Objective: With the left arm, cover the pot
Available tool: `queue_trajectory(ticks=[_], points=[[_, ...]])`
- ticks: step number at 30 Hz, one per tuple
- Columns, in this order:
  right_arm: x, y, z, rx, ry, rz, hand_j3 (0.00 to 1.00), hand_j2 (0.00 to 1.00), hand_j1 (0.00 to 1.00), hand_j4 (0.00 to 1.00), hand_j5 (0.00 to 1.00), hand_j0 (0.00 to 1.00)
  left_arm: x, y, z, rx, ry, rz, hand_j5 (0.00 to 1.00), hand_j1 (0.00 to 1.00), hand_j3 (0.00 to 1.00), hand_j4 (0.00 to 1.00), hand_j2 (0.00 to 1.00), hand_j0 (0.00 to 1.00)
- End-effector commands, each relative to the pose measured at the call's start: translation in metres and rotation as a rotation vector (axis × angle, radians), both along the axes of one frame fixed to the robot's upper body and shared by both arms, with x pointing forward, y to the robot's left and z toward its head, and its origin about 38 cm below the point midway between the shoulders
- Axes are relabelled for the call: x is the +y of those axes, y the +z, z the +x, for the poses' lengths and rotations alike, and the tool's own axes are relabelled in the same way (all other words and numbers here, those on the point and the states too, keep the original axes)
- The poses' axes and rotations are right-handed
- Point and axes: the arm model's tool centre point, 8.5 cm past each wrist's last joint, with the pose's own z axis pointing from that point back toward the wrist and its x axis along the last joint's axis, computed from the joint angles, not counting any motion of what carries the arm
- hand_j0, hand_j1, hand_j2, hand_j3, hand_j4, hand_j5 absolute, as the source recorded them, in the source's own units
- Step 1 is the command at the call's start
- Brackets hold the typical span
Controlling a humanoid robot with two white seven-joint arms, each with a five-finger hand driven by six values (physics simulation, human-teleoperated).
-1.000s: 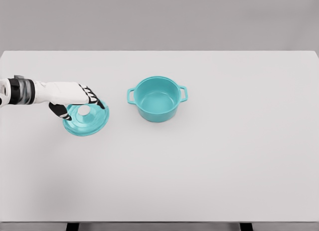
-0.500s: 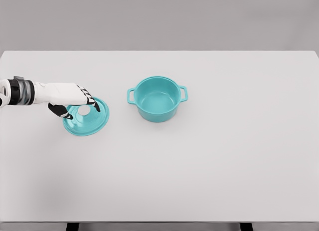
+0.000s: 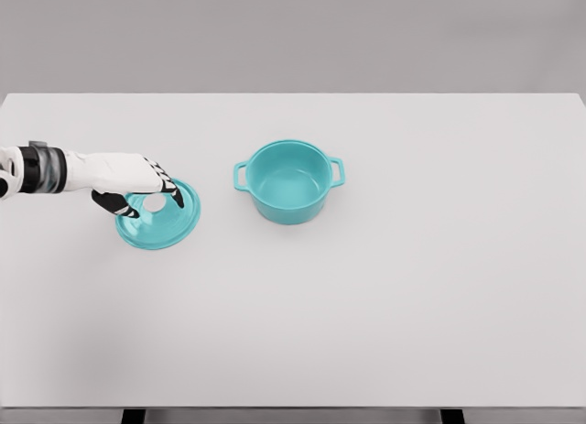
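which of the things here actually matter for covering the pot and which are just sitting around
Part of the job:
- teal pot, open, standing on the table
- teal lid, lying left of the pot, apart from it
- lid's pale knob
- left hand, fingers curled over the knob

Just there:
- white table; nothing else lies on it

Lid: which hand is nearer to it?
Left. The left hand is over the lid, fingers around its knob. The right hand is not in view.
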Motion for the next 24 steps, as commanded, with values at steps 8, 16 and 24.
queue_trajectory(ticks=[8, 16, 24], points=[[-0.0003, 0.0, -0.0004, 0.001, 0.0, -0.001, 1.0, 1.0, 1.0, 1.0, 1.0, 1.0, -0.0003, -0.0035, 0.0015, -0.002, 0.002, 0.019, 0.74, 0.74, 0.74, 0.74, 0.74, 0.74], [-0.0001, 0.0, 0.0001, -0.001, 0.0, 0.0, 1.0, 1.0, 1.0, 1.0, 1.0, 1.0, -0.0014, -0.0047, 0.0009, 0.0, -0.001, 0.019, 0.61, 0.61, 0.61, 0.61, 0.61, 0.61], [0.0, 0.0, 0.0, 0.0, 0.0, 0.001, 1.0, 1.0, 1.0, 1.0, 1.0, 1.0, -0.0014, -0.0053, 0.0004, 0.001, -0.003, 0.022, 0.54, 0.54, 0.54, 0.54, 0.54, 0.54]])
